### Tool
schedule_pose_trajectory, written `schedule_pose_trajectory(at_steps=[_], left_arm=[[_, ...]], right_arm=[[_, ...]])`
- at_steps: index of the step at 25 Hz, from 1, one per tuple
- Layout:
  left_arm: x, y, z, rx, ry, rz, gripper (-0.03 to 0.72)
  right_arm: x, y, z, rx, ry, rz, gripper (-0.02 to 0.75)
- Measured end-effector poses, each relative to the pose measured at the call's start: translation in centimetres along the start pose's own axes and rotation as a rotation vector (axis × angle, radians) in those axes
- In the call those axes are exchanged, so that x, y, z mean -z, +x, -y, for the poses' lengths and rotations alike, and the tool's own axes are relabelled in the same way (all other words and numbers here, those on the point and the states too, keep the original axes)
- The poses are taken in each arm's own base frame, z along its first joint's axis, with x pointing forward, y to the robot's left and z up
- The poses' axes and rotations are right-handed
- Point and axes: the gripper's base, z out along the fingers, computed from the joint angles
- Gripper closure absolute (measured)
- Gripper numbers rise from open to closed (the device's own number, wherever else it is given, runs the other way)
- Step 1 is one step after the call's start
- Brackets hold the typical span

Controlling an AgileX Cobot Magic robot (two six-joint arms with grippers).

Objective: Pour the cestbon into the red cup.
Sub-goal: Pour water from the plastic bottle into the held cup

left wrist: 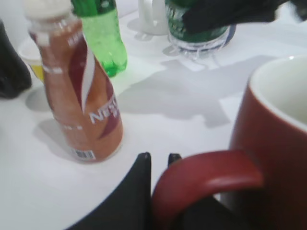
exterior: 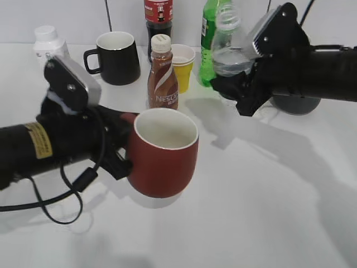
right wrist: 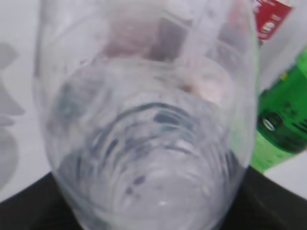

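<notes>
The red cup (exterior: 163,153) is a maroon mug with a white, empty inside, held well above the table at front centre. My left gripper (exterior: 124,140) is shut on its loop handle (left wrist: 206,175), with the fingertips (left wrist: 159,160) on either side of it. My right gripper (exterior: 241,88) is shut on the cestbon (exterior: 227,47), a clear bottle part full of water, held about upright at the back right, clear of the cup. In the left wrist view its green-labelled lower part (left wrist: 199,36) shows. It fills the right wrist view (right wrist: 144,120) and hides the jaws.
A brown Nescafe bottle (exterior: 163,75) stands just behind the cup. Behind it are a black mug (exterior: 114,56), a yellow paper cup (exterior: 183,64), a green soda bottle (exterior: 210,33), a red-labelled dark bottle (exterior: 158,17) and a white jar (exterior: 47,42). A grey round base (exterior: 295,103) sits at the right.
</notes>
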Motion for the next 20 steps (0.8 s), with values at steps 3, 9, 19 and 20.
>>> schedule_pose_trajectory(at_steps=[3,9,19,20], left_arm=[[-0.7,0.8,-0.1,0.029,-0.006,-0.006,0.622],[-2.7,0.2,-0.6,0.028,-0.011,0.012,0.622],[-4.7,-0.3,-1.7,-0.053,-0.063,0.019,0.622],[-4.7,-0.2,-1.9,-0.048,-0.076,0.02,0.622]], right_arm=[[0.0,-0.2,-0.5,0.06,-0.03,-0.005,0.264],[0.0,-0.1,-0.6,0.233,-0.046,-0.012,0.264],[-0.8,0.7,0.7,0.356,0.087,-0.034,0.264],[-0.8,0.7,0.7,0.381,0.09,-0.034,0.264]])
